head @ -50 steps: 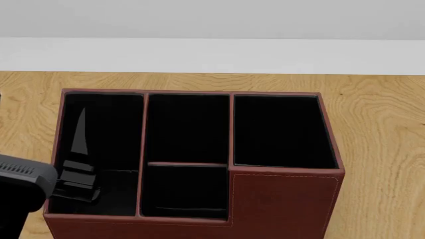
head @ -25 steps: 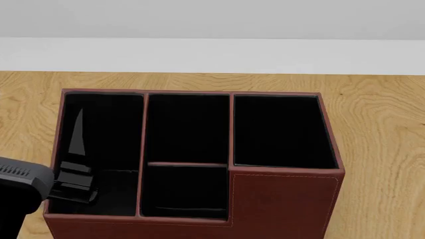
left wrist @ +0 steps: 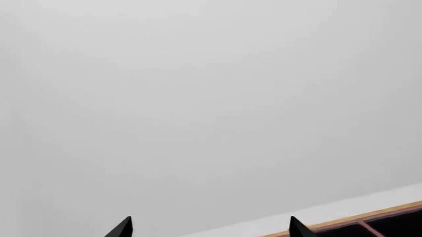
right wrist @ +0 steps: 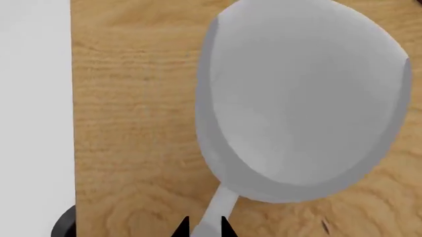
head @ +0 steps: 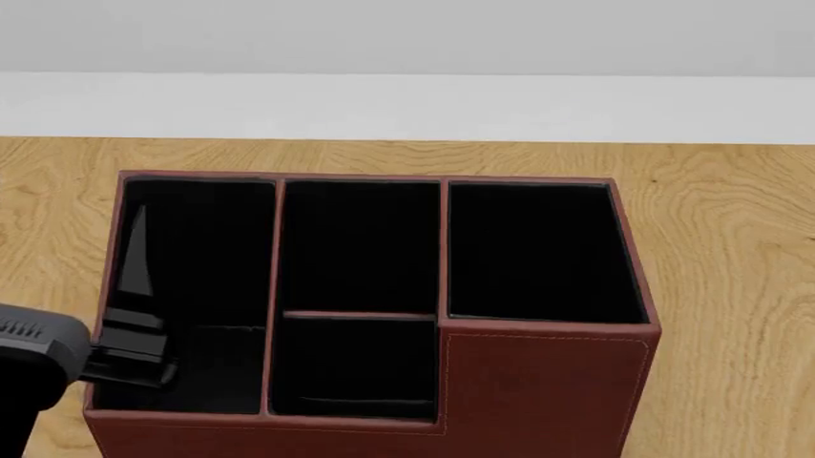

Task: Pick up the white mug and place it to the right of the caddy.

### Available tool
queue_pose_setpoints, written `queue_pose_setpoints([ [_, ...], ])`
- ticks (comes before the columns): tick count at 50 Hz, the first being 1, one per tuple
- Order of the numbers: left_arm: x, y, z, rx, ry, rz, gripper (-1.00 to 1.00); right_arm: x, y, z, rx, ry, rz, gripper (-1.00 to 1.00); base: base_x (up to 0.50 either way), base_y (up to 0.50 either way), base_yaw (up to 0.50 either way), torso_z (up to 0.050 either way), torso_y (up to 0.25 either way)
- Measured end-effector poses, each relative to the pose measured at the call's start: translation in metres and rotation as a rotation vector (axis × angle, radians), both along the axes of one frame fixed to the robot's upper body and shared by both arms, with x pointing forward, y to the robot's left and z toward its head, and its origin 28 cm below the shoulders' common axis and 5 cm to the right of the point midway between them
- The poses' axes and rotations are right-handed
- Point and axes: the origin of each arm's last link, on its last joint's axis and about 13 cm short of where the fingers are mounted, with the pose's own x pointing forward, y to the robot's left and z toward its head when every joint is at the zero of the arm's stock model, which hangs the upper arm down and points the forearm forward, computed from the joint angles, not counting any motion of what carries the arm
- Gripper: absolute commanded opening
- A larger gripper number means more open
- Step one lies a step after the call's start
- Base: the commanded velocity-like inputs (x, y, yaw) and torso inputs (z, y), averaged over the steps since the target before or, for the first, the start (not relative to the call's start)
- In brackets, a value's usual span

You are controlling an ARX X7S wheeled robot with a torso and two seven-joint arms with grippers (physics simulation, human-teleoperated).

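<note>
At the bottom centre of the right wrist view, the right gripper (right wrist: pixel 205 228) has its fingertips pinched on the handle of the white mug (right wrist: pixel 300 98), which fills the frame's right over the wooden table (right wrist: pixel 132 123). It seems grasped, but placement beside the caddy (head: pixel 535 391) remains. At the head view's lower left, the left gripper (left wrist: pixel 209 228) hangs parted and empty.
</note>
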Motion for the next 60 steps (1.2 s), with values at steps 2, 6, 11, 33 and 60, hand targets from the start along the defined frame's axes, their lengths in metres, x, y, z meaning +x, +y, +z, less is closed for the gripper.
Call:
queue_pose_setpoints([
  [2,-0.001,0.0,0.001,0.0,-0.004,0.006,1.0,0.0,0.0,0.002,0.002,-0.01,-0.003,-1.0,0.0,0.0,0.0,0.0,0.0],
  [6,-0.003,0.002,0.002,-0.001,-0.013,0.018,1.0,0.001,-0.001,0.006,0.005,-0.029,-0.007,-1.0,0.0,0.0,0.0,0.0,0.0],
  [11,-0.005,0.003,0.004,-0.002,-0.024,0.033,1.0,0.002,-0.001,0.011,0.011,-0.048,-0.009,-1.0,0.0,0.0,0.0,0.0,0.0],
  [33,-0.012,0.007,0.009,-0.009,-0.064,0.084,1.0,0.004,-0.005,0.03,0.042,-0.111,-0.02,-1.0,0.0,0.0,0.0,0.0,0.0],
  [60,-0.017,0.009,0.011,-0.006,-0.084,0.12,1.0,0.005,-0.013,0.061,0.117,-0.196,-0.056,-1.0,0.0,0.0,0.0,0.0,0.0],
])
